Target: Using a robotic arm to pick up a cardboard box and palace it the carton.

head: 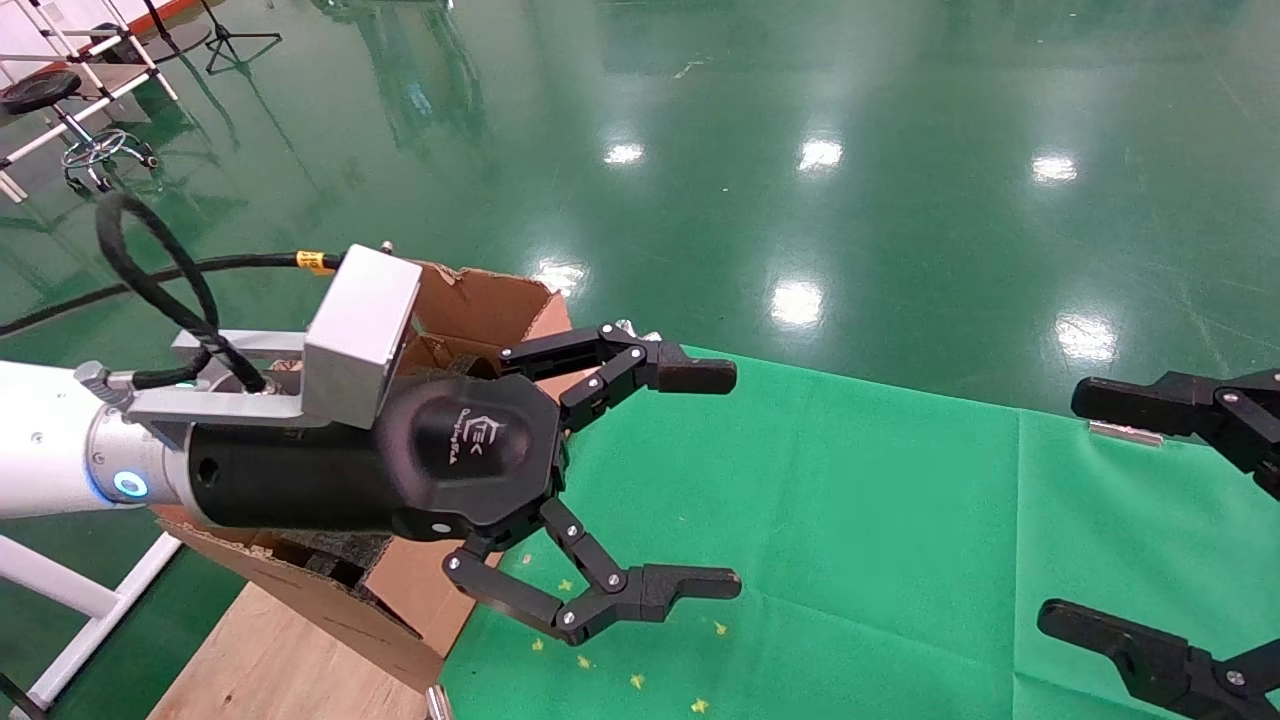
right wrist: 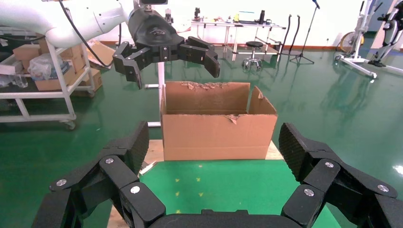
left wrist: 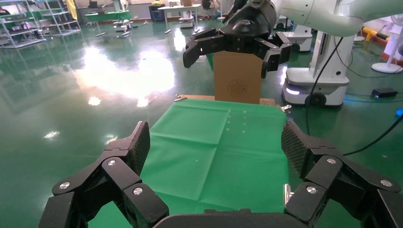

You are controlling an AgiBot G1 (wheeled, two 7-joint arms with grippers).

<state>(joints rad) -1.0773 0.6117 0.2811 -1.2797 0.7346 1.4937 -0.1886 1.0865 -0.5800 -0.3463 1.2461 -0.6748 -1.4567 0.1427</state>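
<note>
Bright overhead lamps, white glare patches on the glossy green floor (head: 800, 160), sharp focus, soft shadows.

Torn corrugated cardboard carton (right wrist: 216, 124) (ragged top edges), matt green cloth (head: 800, 540), glossy floor (head: 800, 150).

Left gripper (right wrist: 166, 59) spread above carton (right wrist: 216, 123)

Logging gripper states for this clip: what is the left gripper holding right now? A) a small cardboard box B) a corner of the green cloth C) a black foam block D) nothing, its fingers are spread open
D: in the head view the left gripper hangs above the carton with its fingers wide apart and only green cloth showing between them.
</note>
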